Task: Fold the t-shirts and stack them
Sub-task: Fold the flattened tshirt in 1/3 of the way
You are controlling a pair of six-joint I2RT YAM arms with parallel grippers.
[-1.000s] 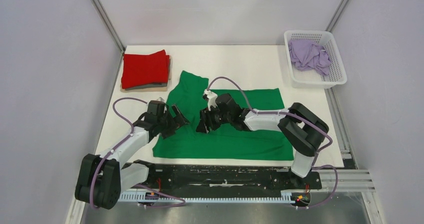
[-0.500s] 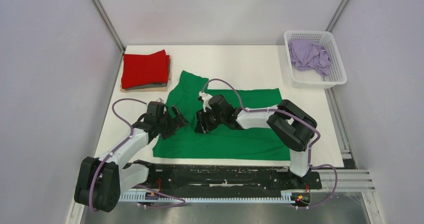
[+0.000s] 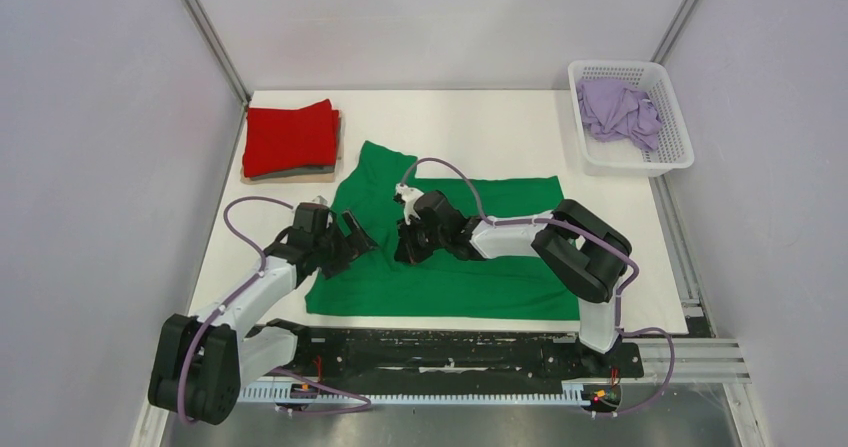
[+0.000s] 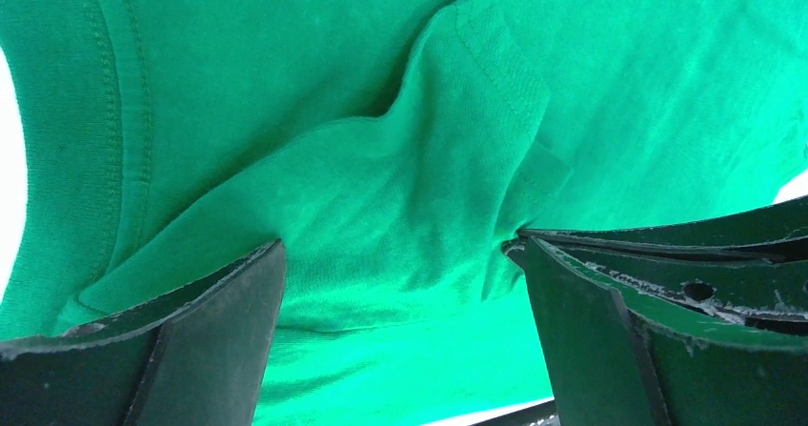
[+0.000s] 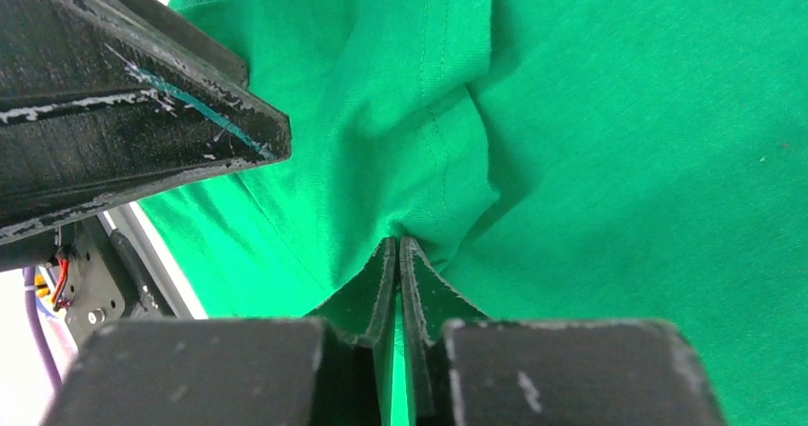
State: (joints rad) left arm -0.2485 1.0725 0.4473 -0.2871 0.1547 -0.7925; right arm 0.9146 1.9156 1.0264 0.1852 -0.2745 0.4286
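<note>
A bright green t-shirt [image 3: 470, 277] lies spread flat across the near middle of the table. My right gripper [image 3: 403, 252] is low over its left part and shut on a small pinched-up ridge of green fabric [image 5: 448, 197], with the cloth squeezed between the tips of the right gripper [image 5: 397, 242]. My left gripper [image 3: 355, 239] hovers at the shirt's left edge, and the left gripper [image 4: 395, 250] stands open astride a raised fold of the green t-shirt [image 4: 381, 111]. A folded red t-shirt [image 3: 290, 137] sits at the back left. A crumpled pale lilac t-shirt [image 3: 618, 112] lies in the basket.
The white lattice basket [image 3: 684, 157] stands at the back right corner. A grey layer and a brown board [image 3: 290, 177] show under the red t-shirt. The two grippers are close together; a black finger [image 5: 124, 111] of the left one fills the right wrist view's upper left.
My right gripper slid a little left along the green t-shirt and closed on a pinch of its fabric. The left arm stayed put, still open.
</note>
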